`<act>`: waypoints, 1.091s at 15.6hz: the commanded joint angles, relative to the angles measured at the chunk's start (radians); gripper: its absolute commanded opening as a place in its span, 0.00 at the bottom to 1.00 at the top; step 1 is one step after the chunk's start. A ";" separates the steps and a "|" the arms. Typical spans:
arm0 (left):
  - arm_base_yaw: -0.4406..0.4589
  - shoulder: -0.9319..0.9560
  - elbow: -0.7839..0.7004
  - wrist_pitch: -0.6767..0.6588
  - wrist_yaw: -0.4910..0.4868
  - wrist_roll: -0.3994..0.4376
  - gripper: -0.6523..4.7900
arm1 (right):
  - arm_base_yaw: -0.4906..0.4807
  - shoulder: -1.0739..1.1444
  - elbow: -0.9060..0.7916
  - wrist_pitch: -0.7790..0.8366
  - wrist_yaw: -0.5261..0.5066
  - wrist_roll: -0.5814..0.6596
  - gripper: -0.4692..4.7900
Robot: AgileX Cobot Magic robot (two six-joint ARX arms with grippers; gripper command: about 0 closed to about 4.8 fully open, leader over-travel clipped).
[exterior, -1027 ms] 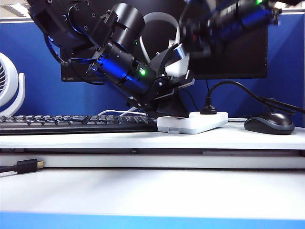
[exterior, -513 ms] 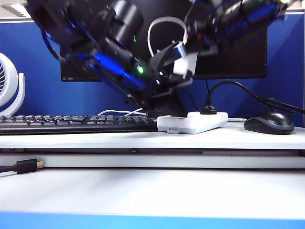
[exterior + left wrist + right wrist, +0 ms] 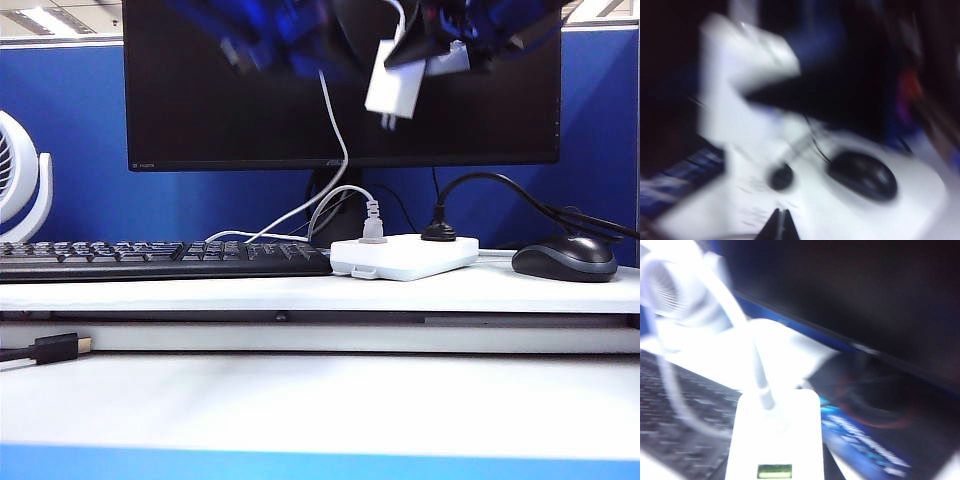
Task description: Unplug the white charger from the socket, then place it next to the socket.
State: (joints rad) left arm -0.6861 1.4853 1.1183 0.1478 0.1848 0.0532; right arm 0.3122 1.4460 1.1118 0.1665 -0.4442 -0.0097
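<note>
The white charger [image 3: 392, 90] hangs in the air in front of the monitor, prongs down, clear of the socket [image 3: 405, 257] that lies on the desk below it. My right gripper [image 3: 418, 48] is shut on the charger from the side, blurred by motion. In the right wrist view the charger [image 3: 775, 440] fills the near part, its white cable [image 3: 759, 375] curving away; the dark fingertips show at either side of it. My left gripper [image 3: 781, 222] is shut and empty, high over the desk; its arm is a dark blur [image 3: 265, 35] beside the charger.
A grey plug [image 3: 372, 222] and a black plug [image 3: 437, 232] stay in the socket. A black keyboard [image 3: 150, 255] lies left of it and a mouse [image 3: 565, 260] right of it. The monitor [image 3: 230, 110] stands behind, and a fan [image 3: 20, 180] at the far left.
Both arms have swung upward and away from the socket. The charger was already out of the socket and rose a little with the right gripper; the left gripper's leaving uncovered the grey plug.
</note>
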 commanded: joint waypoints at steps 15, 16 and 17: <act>0.000 -0.216 0.002 -0.043 -0.342 0.052 0.11 | 0.121 0.137 0.005 -0.268 -0.295 0.374 0.30; 0.000 -0.216 0.002 -0.043 -0.342 0.052 0.11 | 0.121 0.154 0.005 -0.267 -0.292 0.386 0.30; 0.000 -0.216 0.002 -0.043 -0.342 0.051 0.11 | 0.121 0.163 0.005 -0.265 -0.290 0.394 0.30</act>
State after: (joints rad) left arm -0.6853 1.2724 1.1183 0.0929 -0.1539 0.1009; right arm 0.4328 1.6081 1.1114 -0.1238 -0.7269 0.3687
